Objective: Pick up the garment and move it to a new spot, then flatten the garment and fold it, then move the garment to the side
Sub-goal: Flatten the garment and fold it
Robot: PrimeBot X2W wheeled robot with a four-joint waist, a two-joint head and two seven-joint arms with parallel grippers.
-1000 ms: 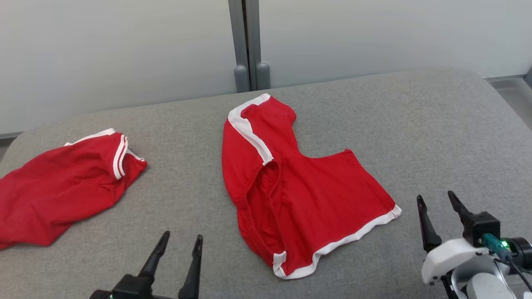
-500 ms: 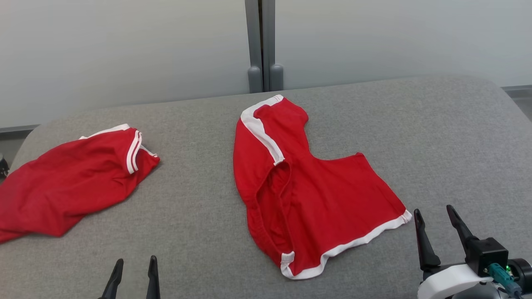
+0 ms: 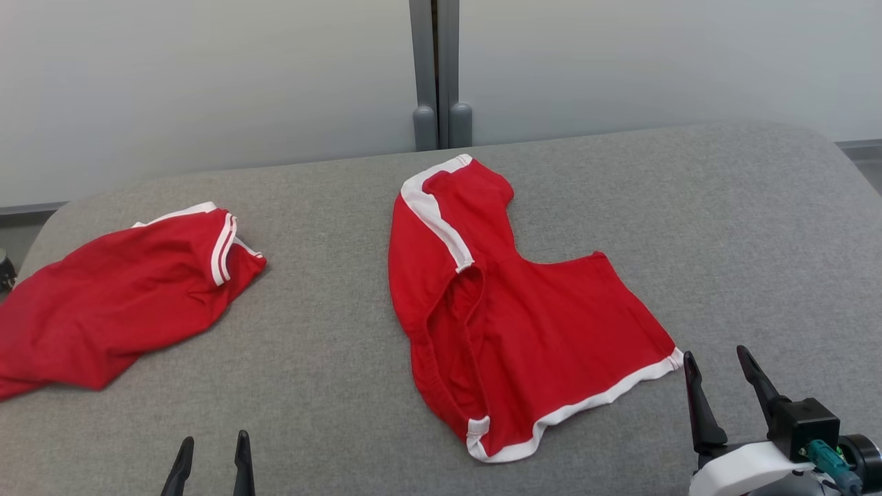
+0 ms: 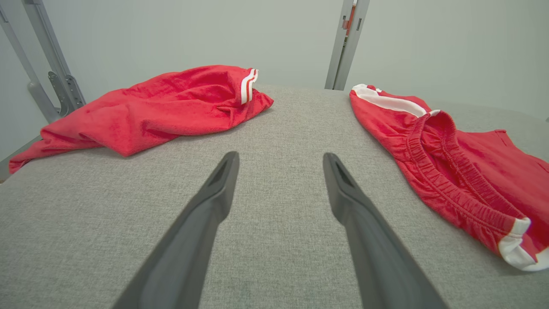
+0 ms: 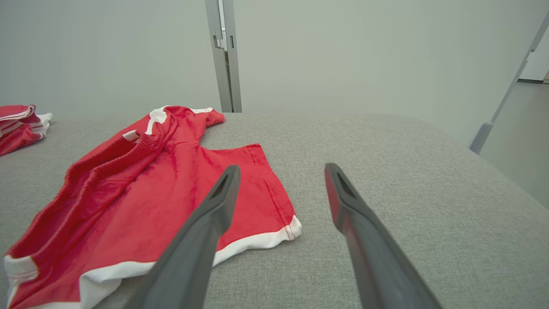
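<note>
Grey padded table top [image 3: 331,358] runs out in front of you to a pale panelled wall [image 3: 207,83], with a grey post [image 3: 435,76] standing at the seam behind the far edge.

Your left gripper [image 3: 213,448] sits at the near edge with its two dark fingers spread apart and nothing between them. In the left wrist view the left gripper [image 4: 279,159] has only bare grey fabric in its gap, and it touches neither piece of clothing.

Your right gripper [image 3: 715,355] is also spread wide and holds nothing. Its inner fingertip stands just beside the near right corner of the red shorts [image 3: 551,324], by the white hem [image 3: 599,399]. In the right wrist view that finger of the right gripper [image 5: 282,169] crosses in front of the hem, and you cannot tell whether it touches the cloth.

The red shorts lie spread near the middle of the table, one leg pointing to the far edge, the other toward your right arm. Their gathered waistband [image 4: 433,159] gapes open on the side facing your left arm.

A second red garment [image 3: 117,296] with white stripes lies rumpled at the far left, well apart from the shorts, with bare table between them.
</note>
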